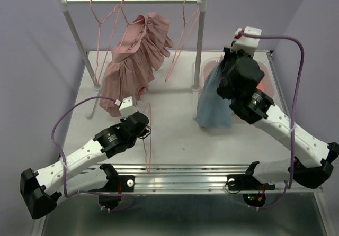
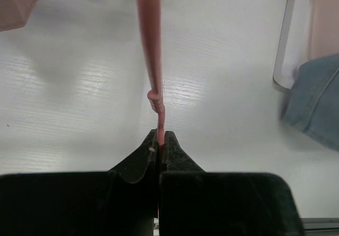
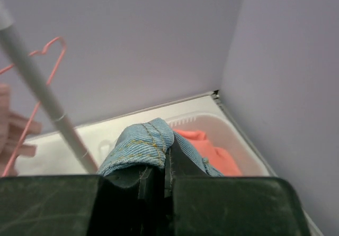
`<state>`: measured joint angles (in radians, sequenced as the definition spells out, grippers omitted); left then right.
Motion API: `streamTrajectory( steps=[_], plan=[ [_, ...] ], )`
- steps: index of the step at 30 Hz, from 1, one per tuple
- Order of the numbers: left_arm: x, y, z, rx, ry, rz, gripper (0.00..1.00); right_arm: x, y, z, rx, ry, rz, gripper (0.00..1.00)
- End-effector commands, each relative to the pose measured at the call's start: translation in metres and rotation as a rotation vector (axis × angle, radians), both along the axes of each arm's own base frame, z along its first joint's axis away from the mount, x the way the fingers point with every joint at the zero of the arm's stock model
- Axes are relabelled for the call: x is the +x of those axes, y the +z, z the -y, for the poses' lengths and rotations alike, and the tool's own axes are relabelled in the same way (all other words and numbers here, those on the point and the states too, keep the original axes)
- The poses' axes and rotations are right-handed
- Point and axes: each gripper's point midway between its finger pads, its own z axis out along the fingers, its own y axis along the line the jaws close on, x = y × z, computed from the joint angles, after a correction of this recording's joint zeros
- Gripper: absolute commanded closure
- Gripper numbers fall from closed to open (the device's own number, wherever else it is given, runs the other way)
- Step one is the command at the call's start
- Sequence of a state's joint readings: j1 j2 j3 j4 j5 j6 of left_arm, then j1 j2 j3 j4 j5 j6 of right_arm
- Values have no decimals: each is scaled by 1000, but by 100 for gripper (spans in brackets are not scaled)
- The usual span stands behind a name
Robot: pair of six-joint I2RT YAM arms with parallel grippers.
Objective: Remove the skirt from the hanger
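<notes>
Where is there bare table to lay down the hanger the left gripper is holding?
Widest bare patch for the hanger: the table middle, between the skirt, the blue garment and the near rail. Crowded: under the rack where the skirt drapes, and back right around the bin.

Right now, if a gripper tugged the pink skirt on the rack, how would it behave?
Likely floppy: the skirt hangs in gathered, ruffled folds, so it should drape and bunch rather than keep shape. Probably light for its size, as the fabric looks thin. Hanging from the rail, it may swing when tugged.
</notes>
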<state>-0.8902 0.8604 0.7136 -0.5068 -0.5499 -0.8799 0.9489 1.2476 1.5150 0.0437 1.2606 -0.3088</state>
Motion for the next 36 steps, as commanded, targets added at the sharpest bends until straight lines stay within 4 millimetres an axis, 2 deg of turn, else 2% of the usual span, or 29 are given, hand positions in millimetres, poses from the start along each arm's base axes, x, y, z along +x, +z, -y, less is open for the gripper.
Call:
streamTrajectory(
  steps=[1, 5, 7, 8, 9, 13, 16, 20, 24, 26, 27, 29, 30, 31, 34, 35, 36],
  plan=[
    [3, 14, 2, -27, -7, 45, 100, 12, 72, 46, 68, -84, 138, 99],
    [2, 13, 7, -33, -36, 50, 100, 29, 102, 72, 40, -160, 185, 99],
    [1, 12, 9, -33, -46, 48, 100, 41, 117, 75, 24, -182, 208, 99],
    [1, 13, 10, -35, -53, 52, 100, 48, 120, 89, 2, -226, 209, 99],
    [0, 13, 11, -33, -59, 52, 100, 58, 127, 89, -23, -231, 218, 99],
    [0, 15, 14, -31, -75, 58, 100, 84, 136, 111, -72, -292, 239, 99],
    [0, 15, 16, -33, -83, 61, 100, 96, 141, 128, -88, -334, 253, 99],
    [0, 14, 16, -29, -85, 62, 100, 115, 121, 126, -80, -318, 233, 99],
    [2, 18, 16, -23, -81, 72, 100, 136, 61, 123, -86, -272, 136, 99],
    [3, 19, 16, -20, -80, 77, 100, 142, 35, 133, -48, -284, 112, 99],
    [5, 22, 15, -20, -73, 84, 100, 147, 4, 135, -60, -280, 53, 99],
    [6, 26, 15, -21, -68, 93, 100, 151, -29, 145, 1, -275, 29, 99],
    [7, 28, 15, -20, -67, 97, 100, 156, -53, 148, 14, -268, -10, 99],
    [8, 31, 16, -21, -67, 102, 100, 161, -92, 148, 55, -244, -60, 99],
    [10, 38, 16, -15, -66, 111, 100, 164, -156, 168, 119, -256, -156, 99],
    [11, 42, 16, -13, -64, 115, 100, 163, -197, 176, 154, -266, -222, 99],
    [12, 43, 15, -8, -62, 118, 100, 162, -216, 178, 177, -266, -255, 99]
  ],
)
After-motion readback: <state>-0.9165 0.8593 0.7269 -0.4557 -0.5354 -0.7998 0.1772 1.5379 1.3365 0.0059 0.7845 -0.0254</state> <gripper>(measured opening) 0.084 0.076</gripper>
